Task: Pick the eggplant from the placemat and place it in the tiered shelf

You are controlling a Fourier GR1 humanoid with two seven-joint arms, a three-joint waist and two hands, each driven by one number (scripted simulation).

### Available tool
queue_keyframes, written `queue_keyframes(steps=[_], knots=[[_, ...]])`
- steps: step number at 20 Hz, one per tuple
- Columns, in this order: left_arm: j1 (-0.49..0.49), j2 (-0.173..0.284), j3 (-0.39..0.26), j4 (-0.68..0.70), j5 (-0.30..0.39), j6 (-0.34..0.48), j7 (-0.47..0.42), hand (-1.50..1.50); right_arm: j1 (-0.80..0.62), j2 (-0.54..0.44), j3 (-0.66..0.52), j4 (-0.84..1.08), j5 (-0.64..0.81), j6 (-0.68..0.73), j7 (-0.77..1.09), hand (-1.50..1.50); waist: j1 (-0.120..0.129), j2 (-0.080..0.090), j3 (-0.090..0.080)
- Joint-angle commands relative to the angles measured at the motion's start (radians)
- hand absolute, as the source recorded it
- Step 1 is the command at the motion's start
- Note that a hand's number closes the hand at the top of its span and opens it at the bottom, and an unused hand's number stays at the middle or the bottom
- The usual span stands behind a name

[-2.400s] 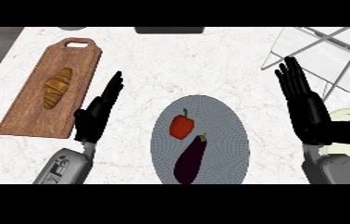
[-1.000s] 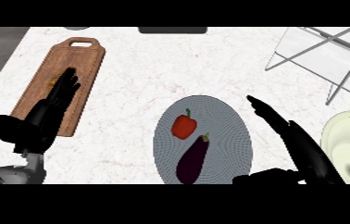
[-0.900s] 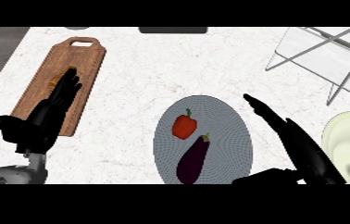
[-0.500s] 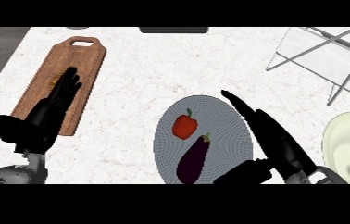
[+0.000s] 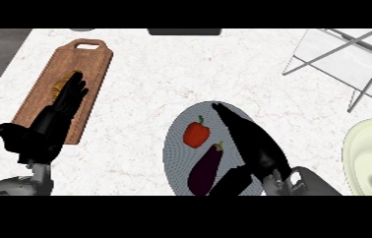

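The eggplant (image 5: 206,167) lies on the grey oval placemat (image 5: 176,148), tilted with its stem end up and to the right, in the mat's lower half. Just up and to the left of it on the same mat sits a red bell pepper (image 5: 195,133), apart from the eggplant by a narrow gap. The right hand (image 5: 251,143) lies over the right side of the placemat with its fingers straight and stretched toward the mat's upper edge (open, and curled round nothing); its thumb (image 5: 231,182) points down and left beside the eggplant's lower end, and whether it touches the eggplant cannot be told. The tiered shelf (image 5: 336,60), a frame of thin grey wire with pale panels, stands at the upper right corner of the white marbled bench (image 5: 152,79), well apart from the mat. At the right edge part of a pale green plate (image 5: 359,153) shows. On the left a wooden cutting board (image 5: 69,79) carries a croissant (image 5: 61,84), mostly hidden by the left hand (image 5: 58,111), whose fingers are straight and relaxed over the board.
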Motion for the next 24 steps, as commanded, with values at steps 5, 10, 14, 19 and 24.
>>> queue_keyframes(steps=[5,10,14,19,24], knots=[[-0.01,-0.019,0.047,0.036,0.002,-0.052,-0.025,0.0,-0.026,0.171,0.048,0.148,0.102,0.062,0.06,-1.5,-0.003,0.001,0.0],[0.006,-0.033,0.027,-0.042,-0.031,-0.026,0.024,0.0,-0.03,0.184,0.031,0.185,0.03,0.154,0.118,-1.5,-0.003,0.0,0.0],[0.012,-0.022,0.051,-0.006,-0.013,-0.075,0.012,0.0,-0.039,0.211,0.04,0.259,0.054,0.177,0.098,-1.5,-0.001,0.0,0.0],[-0.013,-0.059,0.042,0.028,-0.044,-0.05,-0.006,0.0,-0.046,0.177,0.066,0.246,0.096,0.217,0.148,-1.5,-0.007,0.0,0.0],[0.043,-0.045,0.066,0.007,-0.03,-0.076,-0.029,0.0,-0.081,0.186,0.059,0.308,0.09,0.263,0.211,-1.5,-0.001,0.0,-0.001]])
